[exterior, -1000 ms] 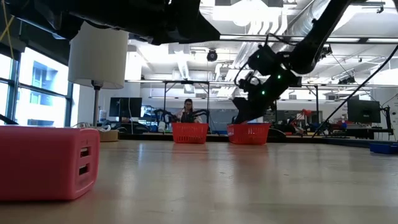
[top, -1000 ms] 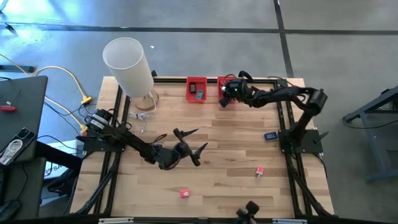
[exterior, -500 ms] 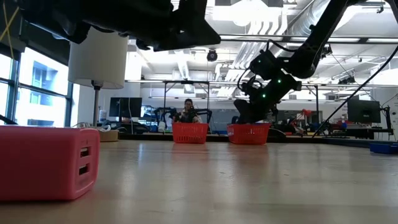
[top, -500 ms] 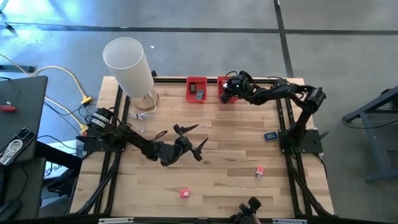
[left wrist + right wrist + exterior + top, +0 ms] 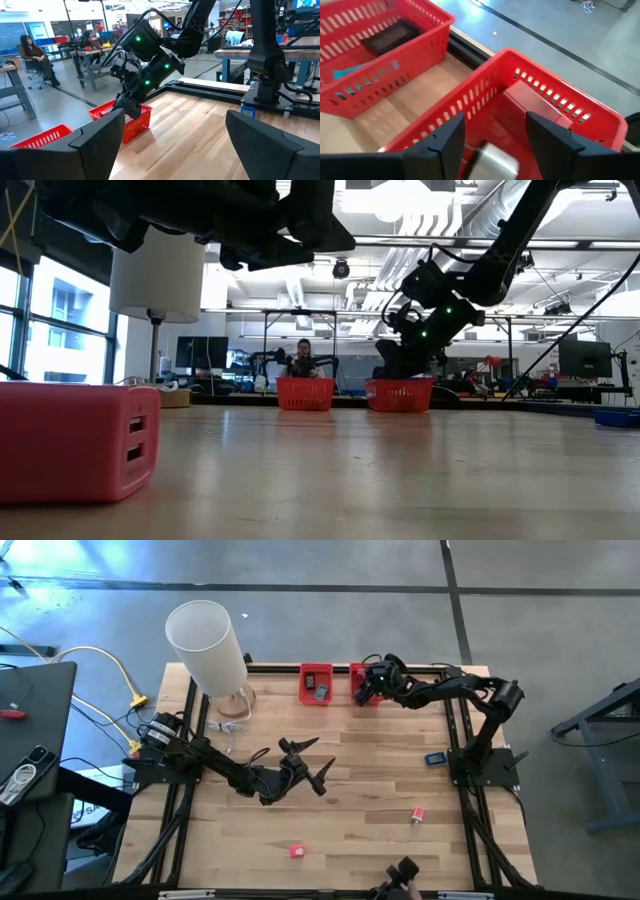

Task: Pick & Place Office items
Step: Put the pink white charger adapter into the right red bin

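Over the right-hand red bin (image 5: 530, 107) my right hand (image 5: 492, 135) hangs, fingers parted, a silvery-white office item (image 5: 492, 159) between them, seemingly dropping free. Released off-centre, it could clip the bin's wall and bounce onto the surface (image 5: 370, 790). My left hand (image 5: 305, 765) waits wide open mid-surface.

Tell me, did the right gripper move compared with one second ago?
Yes. The right gripper shifted slightly toward the table's far edge, now over the right red bin.
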{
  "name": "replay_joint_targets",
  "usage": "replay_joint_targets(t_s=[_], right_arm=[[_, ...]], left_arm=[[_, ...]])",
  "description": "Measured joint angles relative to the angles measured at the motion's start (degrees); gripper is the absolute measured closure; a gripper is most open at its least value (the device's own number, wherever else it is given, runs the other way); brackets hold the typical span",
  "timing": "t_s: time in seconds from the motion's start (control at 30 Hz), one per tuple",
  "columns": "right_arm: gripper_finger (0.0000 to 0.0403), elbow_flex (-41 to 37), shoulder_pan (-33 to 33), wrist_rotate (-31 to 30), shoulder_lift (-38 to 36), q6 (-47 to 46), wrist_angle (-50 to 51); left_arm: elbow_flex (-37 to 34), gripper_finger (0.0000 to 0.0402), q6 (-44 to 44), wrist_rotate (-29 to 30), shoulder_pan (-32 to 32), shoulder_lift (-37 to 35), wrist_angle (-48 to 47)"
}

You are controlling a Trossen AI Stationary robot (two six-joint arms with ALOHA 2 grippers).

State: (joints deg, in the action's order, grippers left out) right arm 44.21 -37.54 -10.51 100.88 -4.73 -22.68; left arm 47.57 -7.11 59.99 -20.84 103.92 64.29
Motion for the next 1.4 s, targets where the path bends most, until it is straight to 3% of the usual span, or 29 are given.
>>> replay_joint_targets(t_s=[0.27, 0.37, 0.53, 0.73, 0.93, 1.17, 1.4], right_arm=[[0.0209, 0.00, 2.33, 0.00, -4.14, 0.00, 0.02], [0.0209, 0.00, 4.10, 0.07, -8.11, -0.01, 2.67], [0.0208, 0.09, 8.88, 4.50, -16.74, -3.08, 17.32], [0.0208, 0.09, 15.31, 9.31, -24.33, -7.12, 34.51], [0.0208, 0.04, 21.05, 9.29, -26.87, -16.71, 47.36], [0.0208, 0.00, 30.52, 8.91, -27.15, -30.73, 51.58], [0.0208, 0.00, 46.31, 0.77, -27.15, -51.13, 51.51]], left_arm=[[0.00, 0.0062, 0.02, 0.14, -0.30, 0.00, 0.00], [0.00, 0.0062, -4.21, 0.20, -0.77, 0.00, 0.00], [0.00, 0.0062, -14.58, 3.71, -2.96, 0.00, -0.01], [0.00, 0.0062, -17.62, 5.84, -4.72, 0.00, -0.02], [0.00, 0.0062, -13.56, 6.66, -4.96, 0.00, -0.05], [-0.02, 0.0062, -8.73, 8.35, -8.16, 0.04, -4.41], [-0.02, 0.0062, -2.98, 8.37, -12.48, 0.04, -6.16]])
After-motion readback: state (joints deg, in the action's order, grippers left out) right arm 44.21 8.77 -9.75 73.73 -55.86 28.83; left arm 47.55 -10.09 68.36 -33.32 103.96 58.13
